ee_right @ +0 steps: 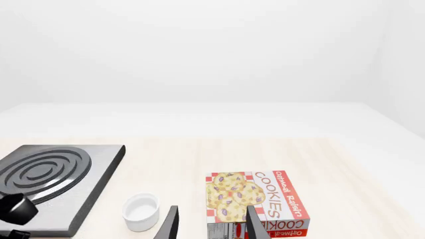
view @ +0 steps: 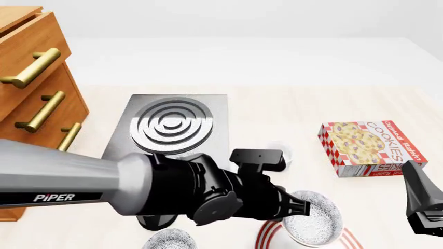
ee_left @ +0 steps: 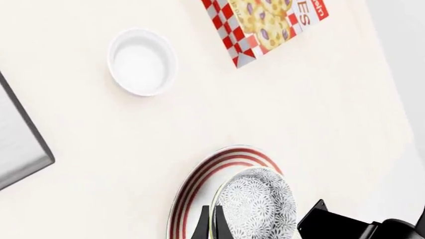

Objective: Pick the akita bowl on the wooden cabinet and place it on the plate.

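At the near edge of the table, the akita bowl (view: pixel 313 218) hangs tilted over the plate (ee_left: pixel 199 184), its rim pinched by the left pincer (ee_left: pixel 210 226); whether it already touches the plate I cannot tell. So pickup and carry look done, with lowering and release left. A look-alike bowl (view: pixel 170 239) sits to the near left. The right pincer (ee_right: pixel 211 223) waits spread and empty at the right. Farther off lie the cookie box (view: pixel 370 148) and stove plate (view: pixel 169 127), with the wooden cabinet (view: pixel 35 88) at far left.
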{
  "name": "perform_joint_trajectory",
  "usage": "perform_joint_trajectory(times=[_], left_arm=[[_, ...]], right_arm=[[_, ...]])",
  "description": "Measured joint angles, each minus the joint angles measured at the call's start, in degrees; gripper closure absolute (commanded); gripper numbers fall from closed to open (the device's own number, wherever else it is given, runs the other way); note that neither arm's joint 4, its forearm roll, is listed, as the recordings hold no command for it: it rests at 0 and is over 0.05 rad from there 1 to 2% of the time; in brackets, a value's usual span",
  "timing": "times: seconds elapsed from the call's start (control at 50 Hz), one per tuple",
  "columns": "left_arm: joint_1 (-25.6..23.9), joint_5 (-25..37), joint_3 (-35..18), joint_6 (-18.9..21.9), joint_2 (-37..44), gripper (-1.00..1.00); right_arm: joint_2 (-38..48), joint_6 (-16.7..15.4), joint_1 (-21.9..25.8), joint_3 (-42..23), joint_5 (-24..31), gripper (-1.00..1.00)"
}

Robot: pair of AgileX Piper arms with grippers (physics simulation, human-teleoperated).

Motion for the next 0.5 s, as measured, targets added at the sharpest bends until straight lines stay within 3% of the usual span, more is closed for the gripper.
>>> perform_joint_trajectory(times=[0.5], left_arm=[[-0.24, -1.31, 0.6, -0.64, 1.29, 1.0]], right_arm=[[0.0, 0.0, 0.0, 0.0, 0.0, -1.0]])
